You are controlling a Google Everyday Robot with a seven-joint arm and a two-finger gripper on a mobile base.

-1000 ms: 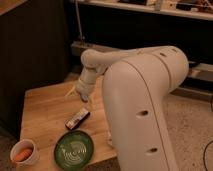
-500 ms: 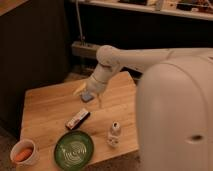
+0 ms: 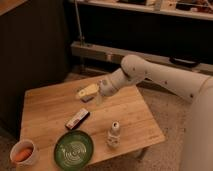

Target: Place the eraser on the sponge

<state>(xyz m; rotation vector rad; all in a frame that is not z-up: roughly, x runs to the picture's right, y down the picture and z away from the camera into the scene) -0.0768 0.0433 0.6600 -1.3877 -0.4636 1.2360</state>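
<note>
Here the eraser lies near the hand, toward the plate.

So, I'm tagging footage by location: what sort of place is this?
Likely an indoor lab or workroom: a small wooden table on speckled floor, dark shelving behind. The gripper hovers over the table's far side.

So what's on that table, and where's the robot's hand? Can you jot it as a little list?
hand: open, over the far side of the table, well above the sponge
sponge: partly hidden under the hand
eraser: flat on the table, untouched, between hand and green plate
green plate: near the front edge
white bottle: upright, right of the plate
cup: front-left corner, something orange inside
</note>
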